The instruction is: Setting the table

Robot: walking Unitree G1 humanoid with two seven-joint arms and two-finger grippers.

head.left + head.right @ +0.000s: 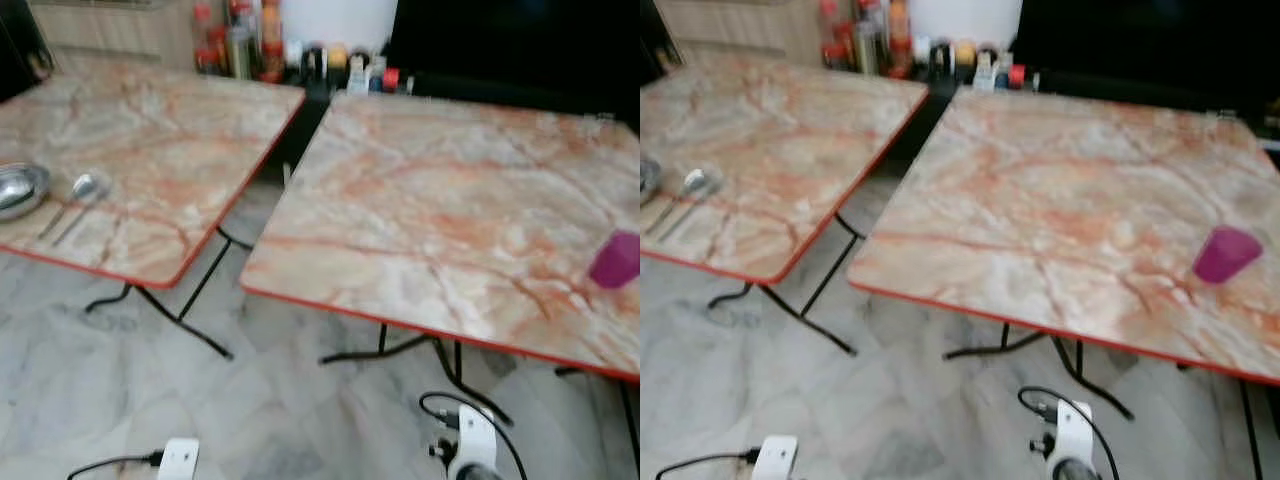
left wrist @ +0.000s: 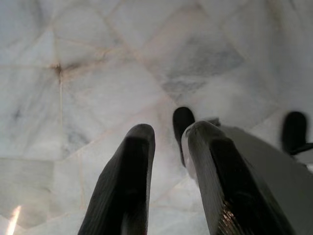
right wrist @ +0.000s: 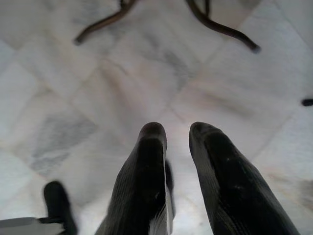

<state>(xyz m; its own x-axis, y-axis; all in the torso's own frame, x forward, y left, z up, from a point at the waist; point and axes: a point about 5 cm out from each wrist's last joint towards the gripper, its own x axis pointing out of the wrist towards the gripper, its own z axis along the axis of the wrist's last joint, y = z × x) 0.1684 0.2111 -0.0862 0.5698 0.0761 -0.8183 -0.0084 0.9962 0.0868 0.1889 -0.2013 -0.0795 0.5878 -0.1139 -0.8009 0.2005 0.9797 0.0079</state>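
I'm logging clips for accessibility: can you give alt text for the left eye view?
Two marble-patterned folding tables with red edges stand side by side on a pale tiled floor. The left table holds a metal bowl and a spoon near its front edge; the right table holds a purple cup. Bottles and jars line up behind them.

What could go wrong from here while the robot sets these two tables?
1. The pink cup stands toward the right table's right side; a careless reach might knock it over.
2. The spoon and bowl lie close to the left table's front edge and might be pushed off.
3. The tables' black legs splay over the floor, so a step closer might catch one. Both tools, left and right, hang low with nothing in them.
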